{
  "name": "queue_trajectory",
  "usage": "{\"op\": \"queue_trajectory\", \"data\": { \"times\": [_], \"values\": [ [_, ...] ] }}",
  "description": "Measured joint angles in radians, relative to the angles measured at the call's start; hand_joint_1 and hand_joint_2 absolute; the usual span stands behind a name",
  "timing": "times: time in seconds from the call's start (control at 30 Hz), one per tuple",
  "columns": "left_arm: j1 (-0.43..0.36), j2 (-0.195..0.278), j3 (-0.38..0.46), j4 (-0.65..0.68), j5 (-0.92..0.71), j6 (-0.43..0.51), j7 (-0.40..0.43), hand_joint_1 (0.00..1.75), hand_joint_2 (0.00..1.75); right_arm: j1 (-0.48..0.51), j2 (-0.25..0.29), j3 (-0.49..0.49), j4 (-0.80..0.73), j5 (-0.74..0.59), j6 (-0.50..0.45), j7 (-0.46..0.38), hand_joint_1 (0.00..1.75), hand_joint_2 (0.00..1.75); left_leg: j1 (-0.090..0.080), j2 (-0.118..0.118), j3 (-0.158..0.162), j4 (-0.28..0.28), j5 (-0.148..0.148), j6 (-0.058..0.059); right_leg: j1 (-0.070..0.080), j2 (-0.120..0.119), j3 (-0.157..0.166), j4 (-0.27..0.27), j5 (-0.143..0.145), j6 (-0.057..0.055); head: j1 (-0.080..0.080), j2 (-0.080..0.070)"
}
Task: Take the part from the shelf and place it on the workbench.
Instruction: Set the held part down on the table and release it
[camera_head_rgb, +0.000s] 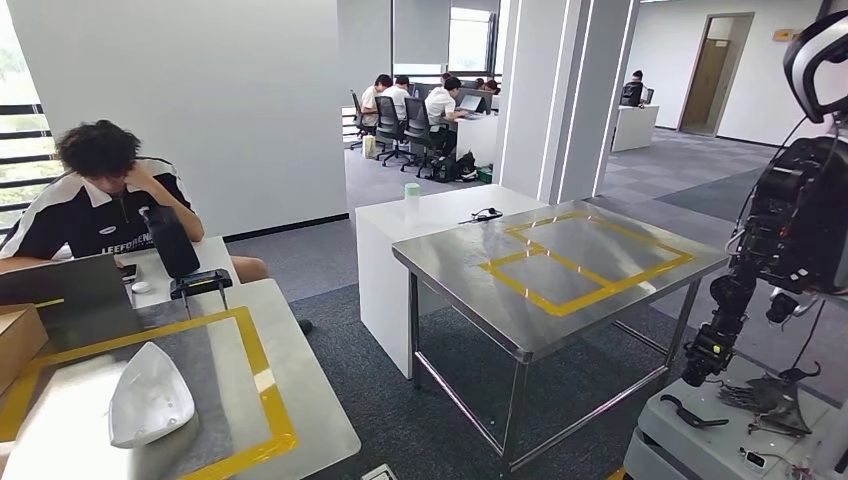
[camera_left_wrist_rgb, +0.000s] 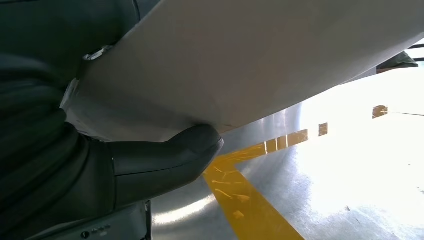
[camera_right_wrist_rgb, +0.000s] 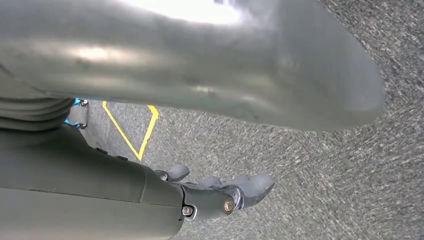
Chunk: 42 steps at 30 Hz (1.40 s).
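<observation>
While the left hand (camera_left_wrist_rgb: 150, 165) presses its thumb under the white part (camera_left_wrist_rgb: 250, 65), holding it above the yellow-taped steel surface (camera_left_wrist_rgb: 280, 200) at the frame's lower right, probably for lowering, the right hand (camera_right_wrist_rgb: 220, 195) hangs with fingers apart, holding nothing.

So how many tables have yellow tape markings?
2: the steel workbench at centre, and the near table at lower left holding the white part. Others may be hidden.

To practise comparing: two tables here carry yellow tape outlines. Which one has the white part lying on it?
The near left table: the white part lies inside its tape frame, while the steel table has bare frames.
</observation>
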<state>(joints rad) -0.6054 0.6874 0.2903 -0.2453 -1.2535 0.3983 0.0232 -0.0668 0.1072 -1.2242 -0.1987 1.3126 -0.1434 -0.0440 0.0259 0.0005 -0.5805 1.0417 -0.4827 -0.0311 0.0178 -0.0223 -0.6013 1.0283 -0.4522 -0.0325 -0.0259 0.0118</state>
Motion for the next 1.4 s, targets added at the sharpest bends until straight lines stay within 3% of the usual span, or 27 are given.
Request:
{"op": "queue_trajectory", "data": {
  "times": [0.13, 0.67, 0.97, 1.1, 1.23, 1.4],
  "values": [
    [-0.001, 0.0, 0.003, 0.0, 0.003, -0.003, -0.026, 1.75, 1.75, 0.0, 0.0, 0.0, 0.0, 0.008, 0.0, 0.0, 0.0, 0.0, 0.001, 0.0, 0.0, 0.0, 0.0, -0.001, 0.001, 0.0, -0.001, 0.001, -0.001, 0.002, 0.0, 0.0],
    [-0.007, -0.005, 0.015, -0.008, -0.015, 0.01, -0.258, 1.75, 1.75, 0.0, -0.001, 0.0, 0.0, 0.016, 0.01, 0.019, 0.0, 0.0, 0.002, 0.0, 0.0, -0.006, 0.005, -0.009, 0.002, 0.0, -0.007, 0.006, -0.002, 0.001, 0.0, 0.0],
    [-0.031, -0.027, 0.015, -0.009, -0.056, 0.019, -0.255, 1.75, 1.75, -0.002, -0.002, 0.0, 0.0, 0.016, 0.005, 0.017, 0.0, 0.0, 0.002, 0.001, 0.0, -0.007, 0.006, -0.009, 0.002, 0.001, -0.008, 0.006, -0.001, 0.0, 0.0, 0.0],
    [-0.041, -0.032, 0.015, -0.009, -0.056, 0.016, -0.261, 0.0, 1.75, -0.002, -0.002, 0.0, 0.0, 0.016, 0.005, 0.018, 0.0, 0.0, 0.002, 0.001, 0.0, -0.007, 0.006, -0.009, 0.002, 0.001, -0.008, 0.006, -0.001, 0.0, 0.0, 0.0],
    [-0.048, -0.036, 0.015, -0.009, -0.065, 0.02, -0.262, 0.0, 0.0, -0.002, -0.002, 0.0, 0.0, 0.016, 0.005, 0.02, 0.0, 0.0, 0.002, 0.001, 0.0, -0.007, 0.006, -0.009, 0.002, 0.001, -0.008, 0.006, -0.001, 0.0, 0.0, 0.0],
    [-0.051, -0.044, 0.016, -0.011, -0.078, 0.058, -0.227, 0.0, 0.0, -0.002, -0.001, 0.0, 0.0, 0.016, 0.004, 0.019, 0.0, 0.0, 0.002, 0.001, 0.0, -0.007, 0.005, -0.009, 0.002, 0.001, -0.008, 0.006, -0.001, 0.0, 0.0, 0.0]
  ]
}}
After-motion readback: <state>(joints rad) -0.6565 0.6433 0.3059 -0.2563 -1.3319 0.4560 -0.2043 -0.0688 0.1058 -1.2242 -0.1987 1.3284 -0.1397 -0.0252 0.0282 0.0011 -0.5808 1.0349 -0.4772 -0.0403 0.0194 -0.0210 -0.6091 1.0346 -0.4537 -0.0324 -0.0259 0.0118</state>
